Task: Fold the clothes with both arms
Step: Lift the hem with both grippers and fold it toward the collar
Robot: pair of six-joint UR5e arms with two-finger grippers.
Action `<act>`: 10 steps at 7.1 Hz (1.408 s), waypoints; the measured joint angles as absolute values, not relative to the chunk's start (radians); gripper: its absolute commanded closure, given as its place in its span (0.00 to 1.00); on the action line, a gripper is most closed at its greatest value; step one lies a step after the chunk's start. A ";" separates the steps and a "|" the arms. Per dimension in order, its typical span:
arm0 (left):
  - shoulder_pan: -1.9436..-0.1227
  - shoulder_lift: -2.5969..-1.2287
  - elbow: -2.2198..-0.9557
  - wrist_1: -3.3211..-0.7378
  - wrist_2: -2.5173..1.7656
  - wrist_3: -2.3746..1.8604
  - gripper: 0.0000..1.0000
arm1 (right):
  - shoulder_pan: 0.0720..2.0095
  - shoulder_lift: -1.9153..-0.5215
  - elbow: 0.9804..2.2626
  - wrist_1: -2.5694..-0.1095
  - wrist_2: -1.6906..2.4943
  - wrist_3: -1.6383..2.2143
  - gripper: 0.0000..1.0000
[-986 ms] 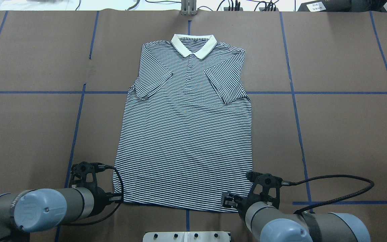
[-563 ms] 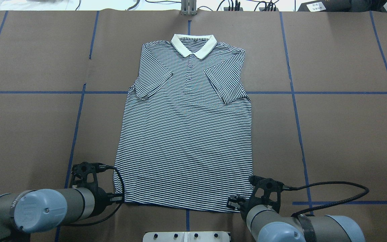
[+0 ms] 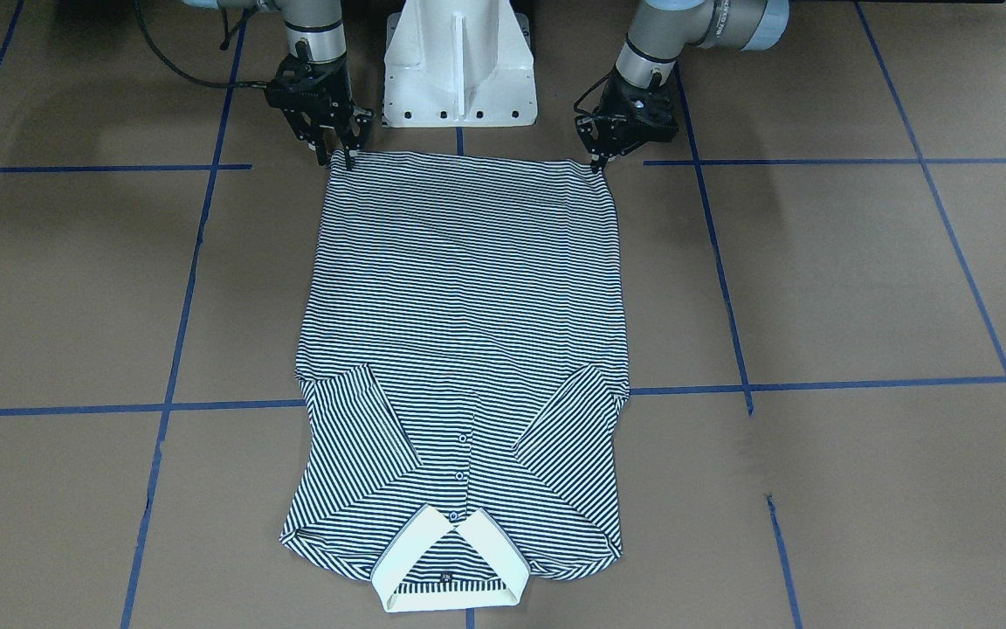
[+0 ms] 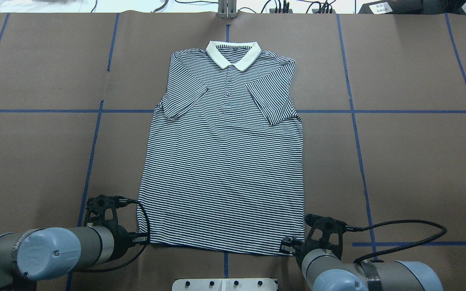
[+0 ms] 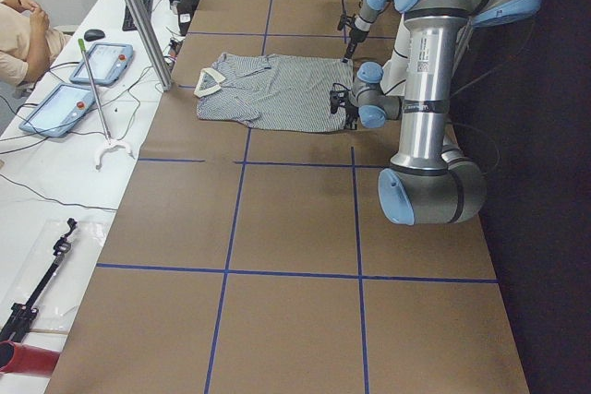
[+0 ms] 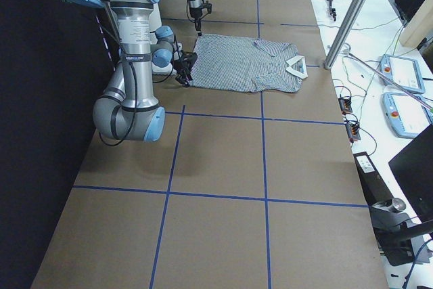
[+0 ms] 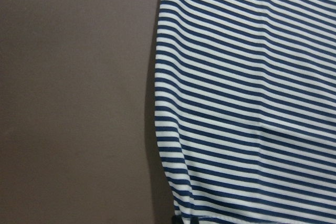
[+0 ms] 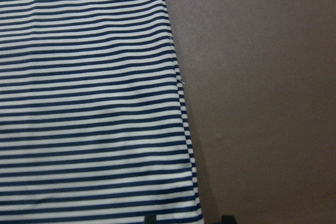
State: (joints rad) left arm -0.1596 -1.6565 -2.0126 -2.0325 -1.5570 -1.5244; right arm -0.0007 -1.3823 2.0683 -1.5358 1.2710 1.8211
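The striped polo shirt (image 4: 225, 161) lies flat on the table, front up, with both sleeves folded in and the cream collar (image 4: 233, 54) at the far end. My left gripper (image 4: 143, 239) is at the hem's left corner and looks shut on it; in the left wrist view one dark tip (image 7: 181, 219) sits at the hem of the fabric (image 7: 247, 103). My right gripper (image 4: 287, 245) is at the hem's right corner. It is open, and in the right wrist view its fingertips (image 8: 150, 219) straddle the shirt's corner (image 8: 191, 216).
The table is covered in brown paper with blue tape lines (image 4: 354, 112). The white robot base (image 3: 459, 61) stands just behind the hem. Cables and equipment (image 4: 281, 6) line the far edge. A person and tablets (image 5: 69, 89) are beside the table.
My right gripper has slid rightwards along the hem, out to the shirt's right corner. My left arm and the shirt have not moved.
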 measured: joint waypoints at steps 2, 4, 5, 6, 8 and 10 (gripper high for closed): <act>-0.160 -1.656 -2.013 -2.033 -1.557 -1.525 1.00 | -0.014 -1.381 2.066 -1.537 1.258 1.829 1.00; -0.160 -1.657 -2.014 -2.033 -1.557 -1.525 1.00 | -0.016 -1.380 2.066 -1.537 1.247 1.835 1.00; -0.161 -1.656 -2.019 -2.031 -1.556 -1.525 1.00 | -0.013 -1.381 2.075 -1.537 1.248 1.832 1.00; -0.164 -1.652 -2.044 -2.020 -1.554 -1.525 1.00 | -0.006 -1.391 2.101 -1.537 1.253 1.825 1.00; -0.167 -1.651 -2.193 -1.885 -1.567 -1.525 1.00 | 0.000 -1.466 2.226 -1.537 1.266 1.790 1.00; -0.188 -1.702 -2.483 -1.537 -1.669 -1.522 1.00 | 0.002 -1.551 2.407 -1.576 1.293 1.770 1.00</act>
